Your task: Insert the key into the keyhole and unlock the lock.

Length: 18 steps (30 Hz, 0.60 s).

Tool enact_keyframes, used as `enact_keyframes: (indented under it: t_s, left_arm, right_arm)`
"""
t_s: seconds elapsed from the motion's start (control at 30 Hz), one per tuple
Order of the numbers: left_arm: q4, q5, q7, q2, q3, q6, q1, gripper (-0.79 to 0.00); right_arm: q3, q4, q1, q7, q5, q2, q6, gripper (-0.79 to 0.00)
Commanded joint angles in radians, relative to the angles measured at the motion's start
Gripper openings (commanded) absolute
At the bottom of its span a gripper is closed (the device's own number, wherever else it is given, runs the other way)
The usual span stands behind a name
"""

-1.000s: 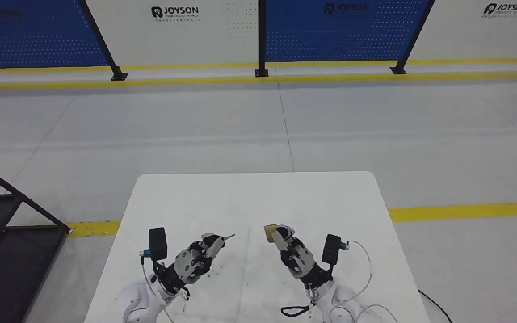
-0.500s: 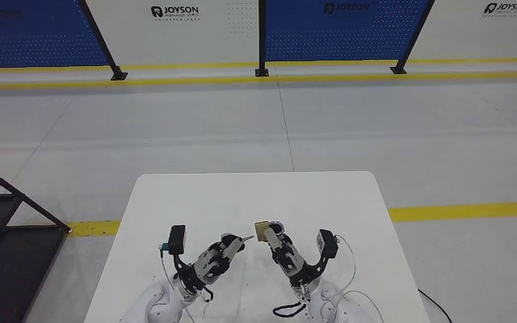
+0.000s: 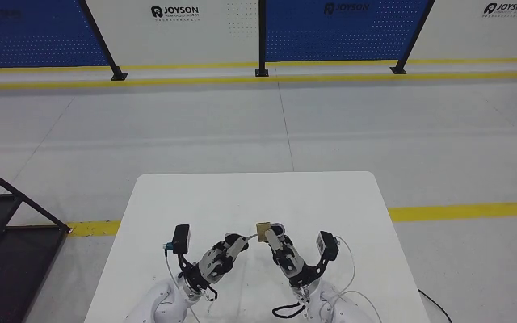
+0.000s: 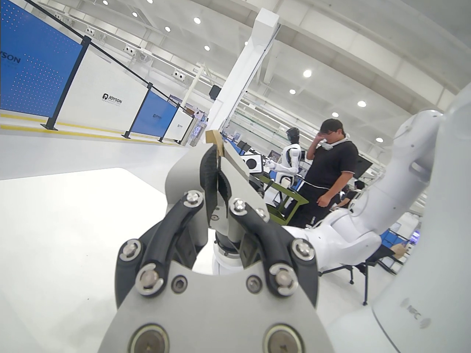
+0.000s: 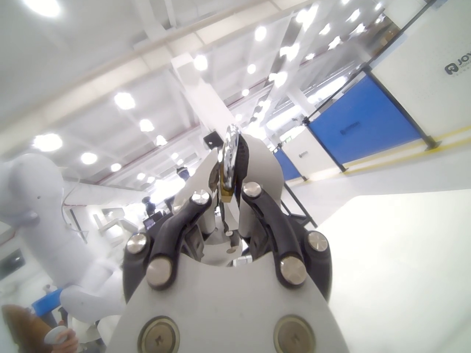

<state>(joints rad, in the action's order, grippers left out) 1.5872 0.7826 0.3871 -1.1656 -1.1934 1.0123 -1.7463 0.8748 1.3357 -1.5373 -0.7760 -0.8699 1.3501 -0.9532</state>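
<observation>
Slantwise, key point(image 3: 250, 237) tip toward lock point(image 3: 262, 228)

arms: chunky glossy white rounded shells point(image 4: 401, 192)
left gripper point(image 4: 217, 157): pale grey fingers point(image 4: 184, 181), black ribbed pads point(image 4: 210, 170), black curved link bars point(image 4: 173, 222)
right gripper point(image 5: 231, 159): same deal
screws: shiny silver round-heads point(image 4: 149, 281), two brass-ringed ones on the grey base
wrist cams: little black boxes point(image 3: 181, 237)
cable: thin black loop point(image 3: 283, 309)

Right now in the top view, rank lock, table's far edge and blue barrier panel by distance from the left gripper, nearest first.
1. lock: at the tip of the key that the left gripper holds, itself held in the right gripper.
2. table's far edge: ahead, across the tabletop.
3. blue barrier panel: at the back, beyond the floor.
</observation>
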Motion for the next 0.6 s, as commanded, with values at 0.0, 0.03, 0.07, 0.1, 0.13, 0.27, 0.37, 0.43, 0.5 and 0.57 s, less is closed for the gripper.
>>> enact_keyframes:
  t_s: [0.0, 0.03, 0.07, 0.1, 0.13, 0.27, 0.37, 0.43, 0.5, 0.57]
  left_arm:
    - [-0.002, 0.005, 0.006, 0.0, 0.001, 0.0, 0.002, -0.785]
    - [-0.002, 0.008, 0.008, -0.001, 0.002, 0.0, 0.002, -0.785]
    - [-0.004, 0.01, 0.011, -0.001, 0.002, 0.0, 0.003, -0.785]
    - [-0.004, 0.011, 0.014, -0.001, 0.002, 0.0, 0.003, -0.785]
    - [-0.004, 0.012, 0.015, -0.002, 0.003, 0.0, 0.003, -0.785]
    - [-0.008, 0.007, 0.012, -0.001, 0.007, 0.0, 0.006, -0.785]
    - [-0.01, 0.005, -0.001, 0.0, 0.008, 0.0, 0.008, -0.785]
    - [-0.014, 0.009, -0.016, 0.001, 0.006, 0.0, 0.009, -0.785]
    - [-0.014, 0.001, -0.021, 0.002, 0.008, 0.0, 0.01, -0.785]
    - [-0.014, -0.006, -0.027, 0.002, 0.01, 0.0, 0.011, -0.785]
  right_arm:
    - [0.002, 0.0, -0.001, -0.006, -0.004, 0.001, -0.002, -0.785]
    - [0.003, -0.001, -0.002, -0.008, -0.005, 0.002, -0.004, -0.785]
    - [0.005, -0.001, -0.003, -0.012, -0.007, 0.002, -0.006, -0.785]
    - [0.007, -0.002, -0.004, -0.014, -0.009, 0.002, -0.009, -0.785]
    - [0.008, -0.002, -0.004, -0.016, -0.009, 0.003, -0.01, -0.785]
    - [0.014, -0.005, -0.006, -0.016, -0.015, 0.004, -0.019, -0.785]
    - [0.018, -0.007, -0.008, -0.012, -0.021, 0.004, -0.022, -0.785]
    - [0.02, -0.007, -0.01, -0.011, -0.025, 0.005, -0.023, -0.785]
    - [0.021, -0.008, -0.011, -0.01, -0.029, 0.006, -0.024, -0.785]
    - [0.023, -0.01, -0.012, -0.009, -0.032, 0.007, -0.022, -0.785]
